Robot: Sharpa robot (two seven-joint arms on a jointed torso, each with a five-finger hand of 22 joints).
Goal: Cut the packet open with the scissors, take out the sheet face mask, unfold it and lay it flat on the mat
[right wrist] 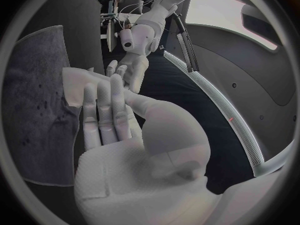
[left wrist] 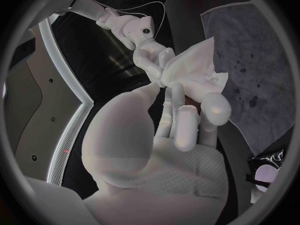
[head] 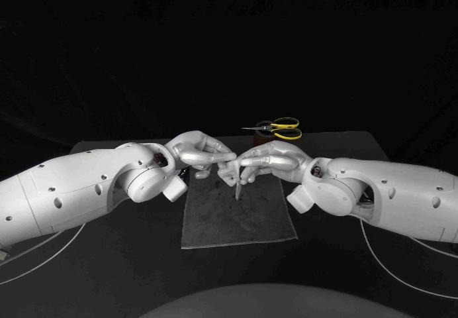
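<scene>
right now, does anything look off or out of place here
Dark, wet-looking spots on the mat, but nothing damaged. The sheet mask is bunched between the left hand and right hand, held above the mat, not flat on it. The scissors sit beyond the mat's far edge.

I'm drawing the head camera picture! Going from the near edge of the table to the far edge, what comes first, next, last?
Dark grey cloth mat → left hand and right hand, side by side, together holding the white sheet mask → yellow-handled metal scissors.

Dim, black surroundings; strong fisheye bending at wrist-view edges
</scene>
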